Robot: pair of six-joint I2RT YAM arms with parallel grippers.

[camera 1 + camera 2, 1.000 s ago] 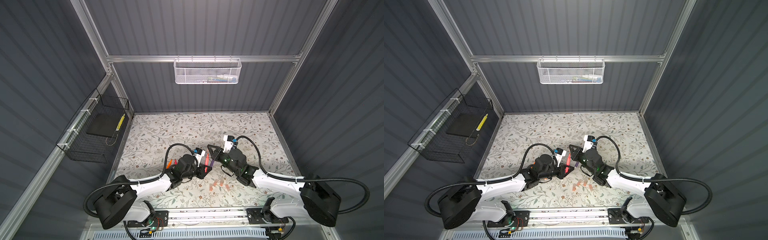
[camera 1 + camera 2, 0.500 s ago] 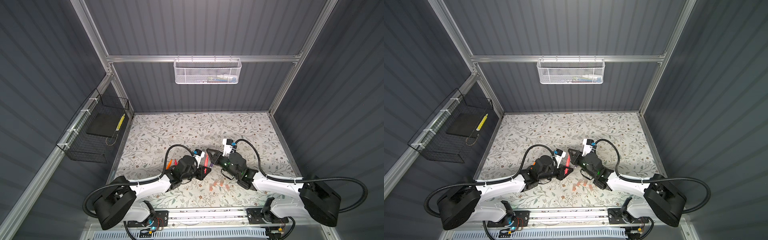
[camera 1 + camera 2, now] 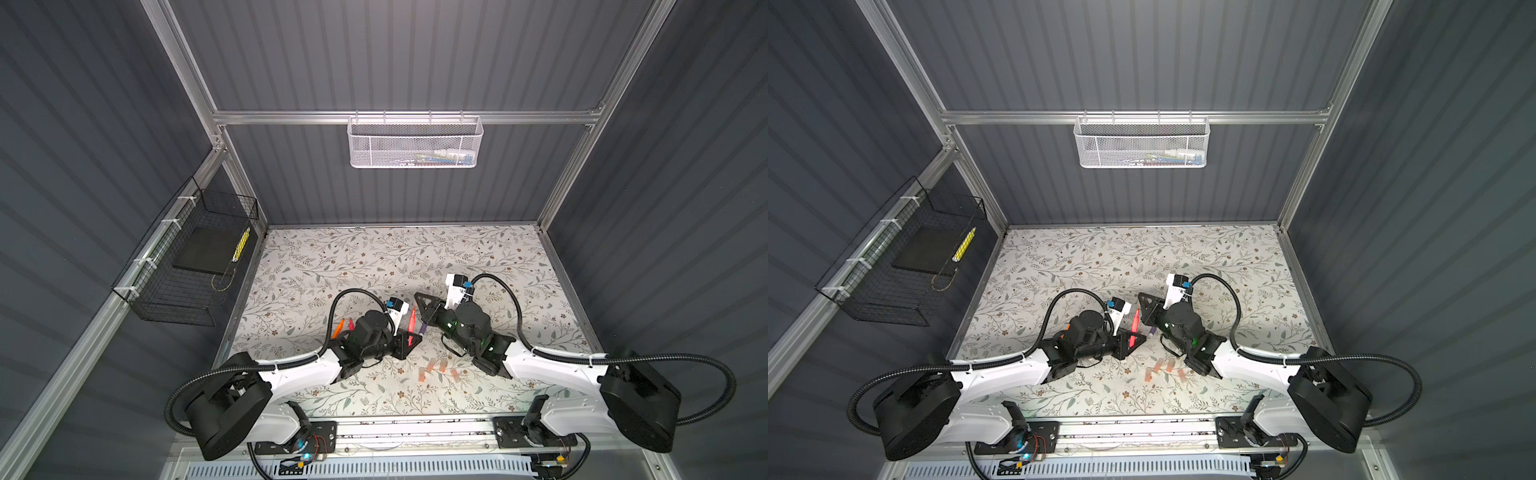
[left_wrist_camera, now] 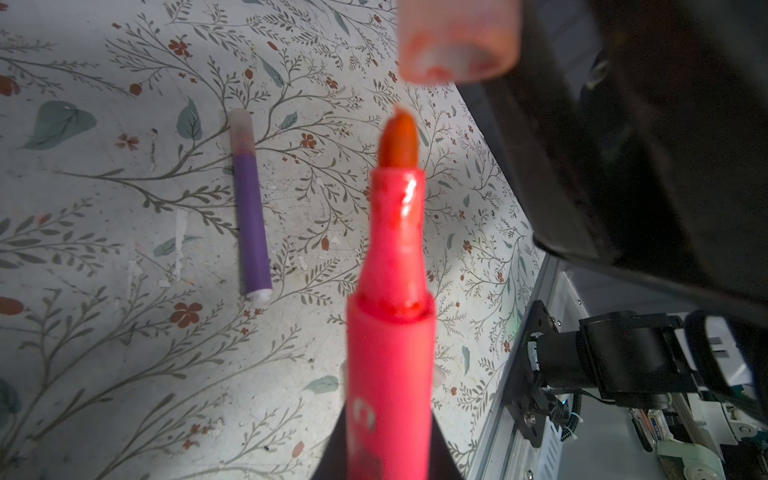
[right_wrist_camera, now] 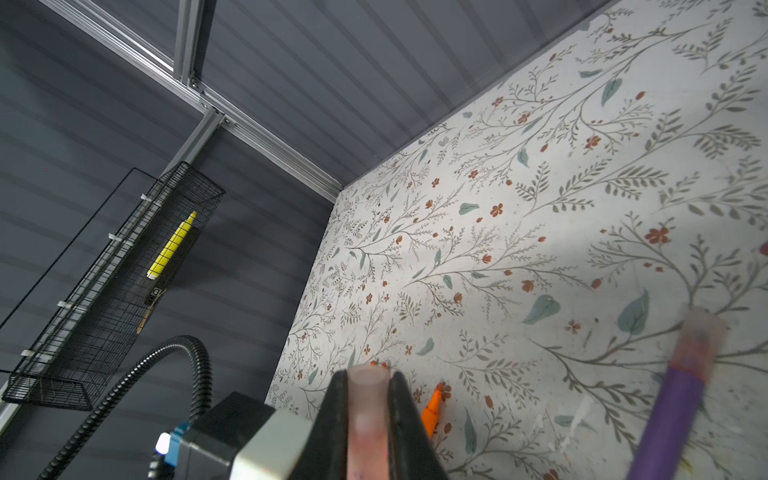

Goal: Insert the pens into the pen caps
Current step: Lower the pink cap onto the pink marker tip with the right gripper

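Pink-red pen (image 4: 390, 332) clamped in left end effector (image 3: 409, 341), tip just short of cap (image 4: 457, 41) pinched in right end effector (image 5: 368, 401); next: push straight in.

Far half of table (image 3: 374, 257) bare, 4 caps (image 3: 431, 365) near front, purple pen (image 4: 251, 220) mid-table

In a top view the left gripper (image 3: 1133, 341), just left of centre, is clamped on a pink-red pen (image 3: 1134, 326) pointing toward the top of the frame. The right gripper (image 3: 1143, 311) sits right beside the pen's tip; can't see what's in it. A bit of purple pen (image 3: 1152, 331) peeks out below it. Four pen caps (image 3: 1157, 364) lie loose on the floral table (image 3: 1100, 257), lower centre. White mesh basket (image 3: 1140, 145) up top, black wire basket (image 3: 892, 270) at left holding a yellow stick (image 3: 964, 244).
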